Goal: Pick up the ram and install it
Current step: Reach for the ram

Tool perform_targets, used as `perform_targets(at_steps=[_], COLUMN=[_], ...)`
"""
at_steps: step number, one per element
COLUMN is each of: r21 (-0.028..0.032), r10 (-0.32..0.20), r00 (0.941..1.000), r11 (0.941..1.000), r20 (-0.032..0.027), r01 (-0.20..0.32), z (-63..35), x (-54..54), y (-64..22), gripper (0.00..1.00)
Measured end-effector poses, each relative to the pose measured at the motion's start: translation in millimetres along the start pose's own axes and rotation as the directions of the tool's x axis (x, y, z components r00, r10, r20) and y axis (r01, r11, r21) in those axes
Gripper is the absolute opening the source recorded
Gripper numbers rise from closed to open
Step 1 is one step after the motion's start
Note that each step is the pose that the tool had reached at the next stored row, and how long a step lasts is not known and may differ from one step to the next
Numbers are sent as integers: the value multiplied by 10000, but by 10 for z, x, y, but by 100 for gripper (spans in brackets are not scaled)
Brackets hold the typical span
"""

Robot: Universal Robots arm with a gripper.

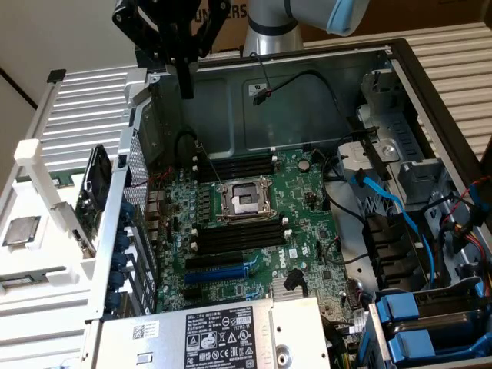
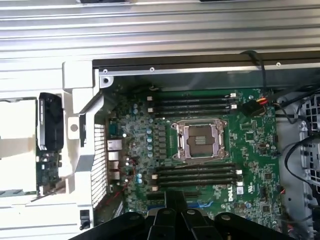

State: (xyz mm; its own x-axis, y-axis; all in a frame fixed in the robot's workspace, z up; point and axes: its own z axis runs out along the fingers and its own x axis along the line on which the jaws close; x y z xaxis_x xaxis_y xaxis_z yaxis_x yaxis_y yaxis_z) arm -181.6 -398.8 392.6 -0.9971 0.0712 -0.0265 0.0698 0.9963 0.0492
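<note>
Ram (image 1: 46, 180): taken to be the thin green strip lying on edge in the white holder (image 1: 31, 154) at the exterior view's left, outside the computer case (image 1: 231, 115). Its label and chips are too small to tell. Nothing is touching it.

In the same holder:
- a square chip (image 1: 21, 231) sits just beside the strip;
- a black fan card (image 1: 94, 192) stands upright between the strip and the case.

The case's perforated rear wall (image 1: 142, 207) rises between the holder and the motherboard (image 1: 307, 231).

On the board, a CPU socket (image 1: 244, 200) sits between two banks of long black memory slots, one on the far side (image 1: 242, 165) and one on the near side (image 1: 234, 234). A blue expansion slot (image 1: 219, 269) lies beyond the near bank, towards the labelled power supply (image 1: 223, 338). Blue cables (image 1: 400, 207) and black leads crowd the drive bays at the exterior view's right. A black cable (image 1: 307, 77) loops across the case wall.

Gripper (image 1: 187, 92): hangs above the case's rear corner, well apart from the ram. The fingers appear together, with nothing seen between them. In the wrist view the gripper (image 2: 176, 195) overlies the near slots.
</note>
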Motion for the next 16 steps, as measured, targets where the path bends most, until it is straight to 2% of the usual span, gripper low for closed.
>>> perform_targets(at_steps=[1, 3, 4, 9, 11, 13, 15, 16], r21=[0, -1, -1, -2, -3, -4, -4, -4], r10=[0, -1, 0, -4, -4, -5, -5, -5], r00=[10000, 10000, 10000, 10000, 10000, 10000, 10000, 10000], r11=[10000, 10000, 10000, 10000, 10000, 10000, 10000, 10000], r20=[4, 9, 14, 23, 37, 50, 55, 56], r01=[0, 1, 0, 4, 4, 5, 5, 6], z=[-3, -5, -8, -15, -20, -22, -27, -28], x=[92, 182, 272, 502, 660, 742, 893, 930], y=[-6, -13, -19, -35, -46, -52, -63, -65], gripper=[11, 11, 11, 11, 11, 11, 11, 11])
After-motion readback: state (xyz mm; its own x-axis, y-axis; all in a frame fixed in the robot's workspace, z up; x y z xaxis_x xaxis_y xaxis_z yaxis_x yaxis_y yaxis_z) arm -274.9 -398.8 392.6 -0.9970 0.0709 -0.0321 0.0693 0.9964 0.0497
